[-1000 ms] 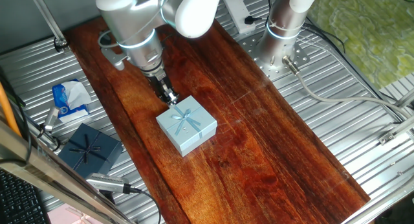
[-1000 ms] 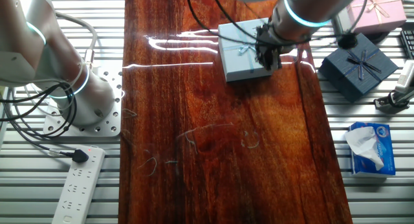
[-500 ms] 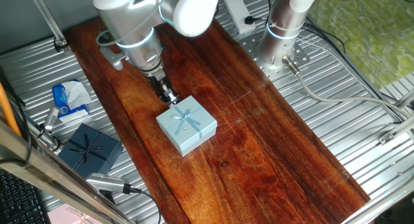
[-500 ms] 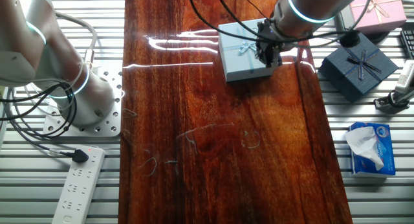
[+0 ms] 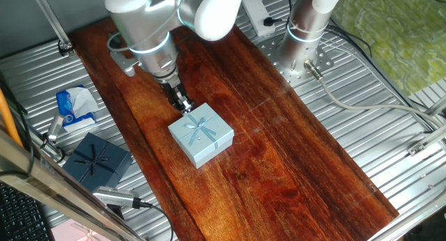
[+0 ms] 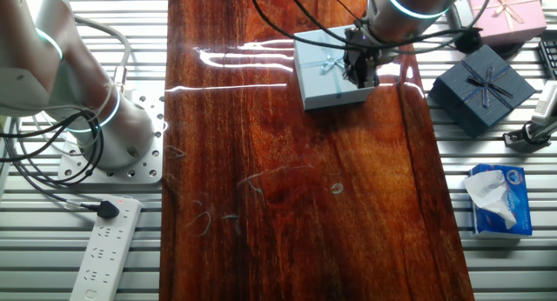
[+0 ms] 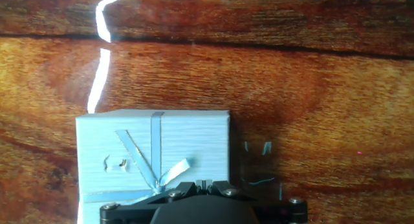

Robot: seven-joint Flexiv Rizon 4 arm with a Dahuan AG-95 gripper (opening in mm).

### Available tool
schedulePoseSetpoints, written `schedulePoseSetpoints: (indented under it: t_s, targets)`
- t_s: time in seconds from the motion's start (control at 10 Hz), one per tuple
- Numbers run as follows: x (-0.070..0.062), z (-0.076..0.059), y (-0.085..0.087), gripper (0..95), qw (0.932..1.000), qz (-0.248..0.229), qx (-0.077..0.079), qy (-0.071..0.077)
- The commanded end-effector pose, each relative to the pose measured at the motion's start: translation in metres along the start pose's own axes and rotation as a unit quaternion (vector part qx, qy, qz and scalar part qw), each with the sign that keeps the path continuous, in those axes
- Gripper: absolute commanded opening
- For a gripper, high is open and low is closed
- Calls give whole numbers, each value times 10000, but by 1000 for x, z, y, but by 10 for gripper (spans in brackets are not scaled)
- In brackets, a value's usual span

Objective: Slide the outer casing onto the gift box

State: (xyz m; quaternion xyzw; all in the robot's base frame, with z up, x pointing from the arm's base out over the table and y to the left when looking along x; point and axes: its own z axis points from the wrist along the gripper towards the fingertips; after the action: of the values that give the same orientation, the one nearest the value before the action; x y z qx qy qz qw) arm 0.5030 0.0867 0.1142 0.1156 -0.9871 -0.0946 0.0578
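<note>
The casing sits on the wooden worktop with the gripper at its edge. The fixed views show the fingers together, holding nothing. Only the hand view shows the bow close up.

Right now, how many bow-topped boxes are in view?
3: light blue casing on the wood board under the gripper; navy box and pink box off the board. Others may be hidden.
</note>
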Motion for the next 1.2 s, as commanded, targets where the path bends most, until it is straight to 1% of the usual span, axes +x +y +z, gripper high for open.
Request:
schedulePoseSetpoints:
  t_s: [0.1, 0.5, 0.7, 0.9, 1.0, 1.2]
  targets:
    - [-1, 0, 0, 0, 9988, -461, -148, 101]
    - [-1, 0, 0, 0, 9981, -549, -221, 192]
    - [-1, 0, 0, 0, 9983, -455, -265, 259]
    - [2, 0, 15, 0, 9986, -352, -250, 297]
    - [5, 3, 26, 0, 9989, -290, -242, 282]
    - [9, 7, 43, 0, 9992, -158, -242, 281]
